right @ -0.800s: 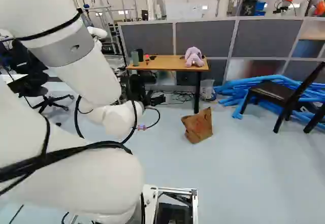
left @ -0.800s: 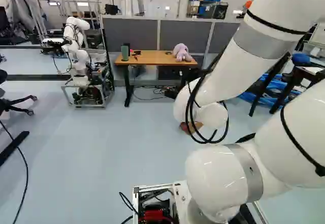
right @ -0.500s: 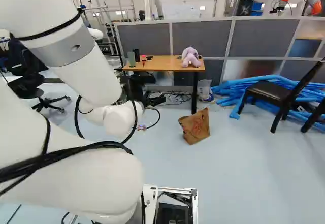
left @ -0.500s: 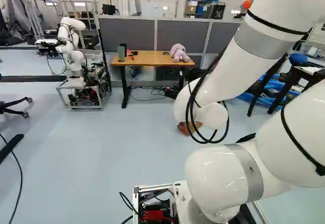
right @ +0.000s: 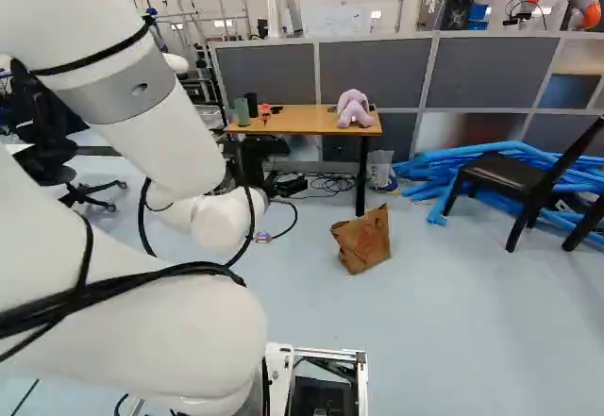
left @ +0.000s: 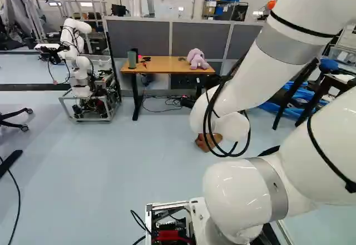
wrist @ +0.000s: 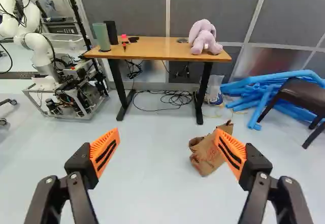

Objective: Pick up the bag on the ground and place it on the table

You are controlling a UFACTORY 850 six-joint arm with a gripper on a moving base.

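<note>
Gripper (right: pixel 275 172): the two fingers stand wide apart, nothing between them | Brown bag (wrist: pixel 205 154): upon the floor (wrist: pixel 147 183), ahead, partly hidden behind one finger (wrist: pixel 231 154) | Table (wrist: pixel 152 49): beyond the bag, bearing the purple plush toy (wrist: pixel 204 37) and the green cup (wrist: pixel 101 37).

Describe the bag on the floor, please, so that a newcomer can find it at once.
Find the wooden-topped table with black legs, before the grey partition panels. On the floor in front of its leg nearest the long blue tubes rests a crumpled brown paper bag with red marks. Unlike those tubes and the black padded chair, it is small and brown.
</note>
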